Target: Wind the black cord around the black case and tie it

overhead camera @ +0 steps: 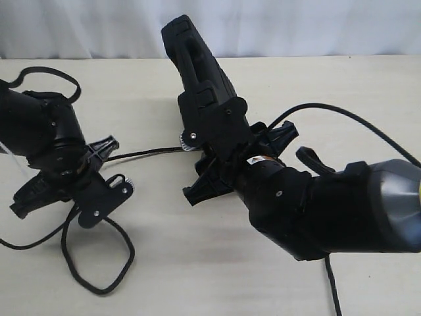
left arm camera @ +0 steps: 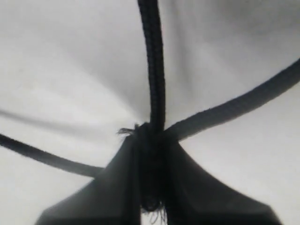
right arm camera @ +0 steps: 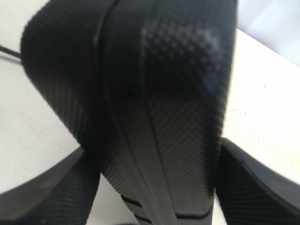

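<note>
Black braided cord [overhead camera: 148, 153] runs toward the flat black plastic case [overhead camera: 204, 85], seemingly unwrapped; left fingers [left arm camera: 110, 192] pinch its frayed end, right fingers [right arm camera: 255, 187] clamp the case. Wrapping, tying remain.

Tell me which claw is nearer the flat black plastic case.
Right. The right claw clamps the flat black plastic case, a finger on each side. The left claw is apart from it, pinching the thin black braided cord.
</note>
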